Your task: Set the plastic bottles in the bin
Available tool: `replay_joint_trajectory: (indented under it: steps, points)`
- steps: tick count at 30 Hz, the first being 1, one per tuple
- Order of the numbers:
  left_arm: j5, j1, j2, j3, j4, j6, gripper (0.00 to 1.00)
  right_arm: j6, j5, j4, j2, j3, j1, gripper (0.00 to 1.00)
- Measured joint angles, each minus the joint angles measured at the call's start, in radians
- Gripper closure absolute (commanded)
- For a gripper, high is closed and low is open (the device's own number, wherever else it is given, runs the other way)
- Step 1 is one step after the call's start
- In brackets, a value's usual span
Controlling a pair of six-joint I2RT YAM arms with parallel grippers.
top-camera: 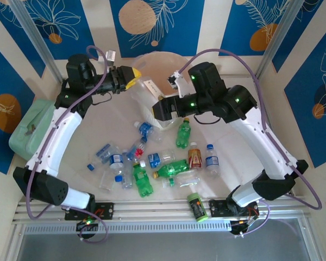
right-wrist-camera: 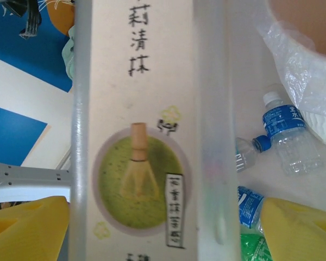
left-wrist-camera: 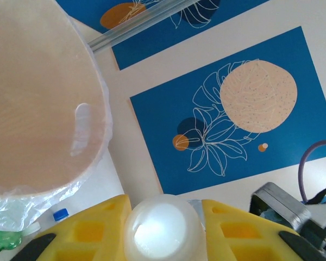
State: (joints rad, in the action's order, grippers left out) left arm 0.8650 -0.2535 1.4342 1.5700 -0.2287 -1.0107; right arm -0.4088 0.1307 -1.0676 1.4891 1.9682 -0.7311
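Note:
A tall clear bottle [top-camera: 146, 89] with a beige label showing a green tea whisk [right-wrist-camera: 141, 136] hangs in the air in front of the bin [top-camera: 155, 61]. My left gripper [top-camera: 129, 78] is shut on its round whitish end [left-wrist-camera: 163, 220]. My right gripper [top-camera: 158, 109] is open around the bottle's body, its yellow fingers [right-wrist-camera: 299, 228] wide, with a gap on the right side. The bin's pale pinkish inside [left-wrist-camera: 38, 98] sits just right of my left gripper [left-wrist-camera: 164, 236]. Several plastic bottles lie on the table: green [top-camera: 183, 133], brown-labelled [top-camera: 194, 156], and clear with blue labels [top-camera: 212, 161].
A mint-green case [top-camera: 30, 128] stands at the left edge. A dark canister [top-camera: 196, 206] with a lime-green lid lies near the front rail. The bin's thin liner [right-wrist-camera: 299, 60] hangs over the bin's rim.

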Motion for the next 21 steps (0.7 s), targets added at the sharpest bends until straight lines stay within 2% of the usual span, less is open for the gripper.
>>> replay_joint_trajectory:
  steps: [4,14,16,17,18,19,20,21]
  points:
    - [0.007,-0.003,0.030,0.013,-0.031,0.012,0.86,0.017,-0.048,-0.029,0.024,0.038,-0.032,0.22]
    - [0.013,-0.005,0.041,0.023,-0.068,0.041,0.87,0.041,-0.167,-0.105,0.096,0.108,-0.092,0.54]
    - [0.013,-0.005,0.041,0.027,-0.067,0.044,0.84,0.043,-0.180,-0.108,0.099,0.116,-0.098,0.58]
    - [0.014,-0.005,0.041,0.027,-0.067,0.044,0.74,0.042,-0.186,-0.109,0.099,0.118,-0.101,0.60]
    - [0.014,-0.005,0.041,0.027,-0.064,0.044,0.59,0.042,-0.191,-0.110,0.099,0.119,-0.103,0.61]
    - [0.015,-0.006,0.041,0.027,-0.062,0.044,0.41,0.042,-0.195,-0.109,0.099,0.119,-0.105,0.62]
    - [0.014,-0.008,0.041,0.027,-0.058,0.040,0.09,0.043,-0.198,-0.108,0.099,0.119,-0.107,0.62]
    - [0.014,-0.011,0.041,0.027,-0.055,0.040,0.00,0.043,-0.203,-0.108,0.099,0.119,-0.109,0.62]
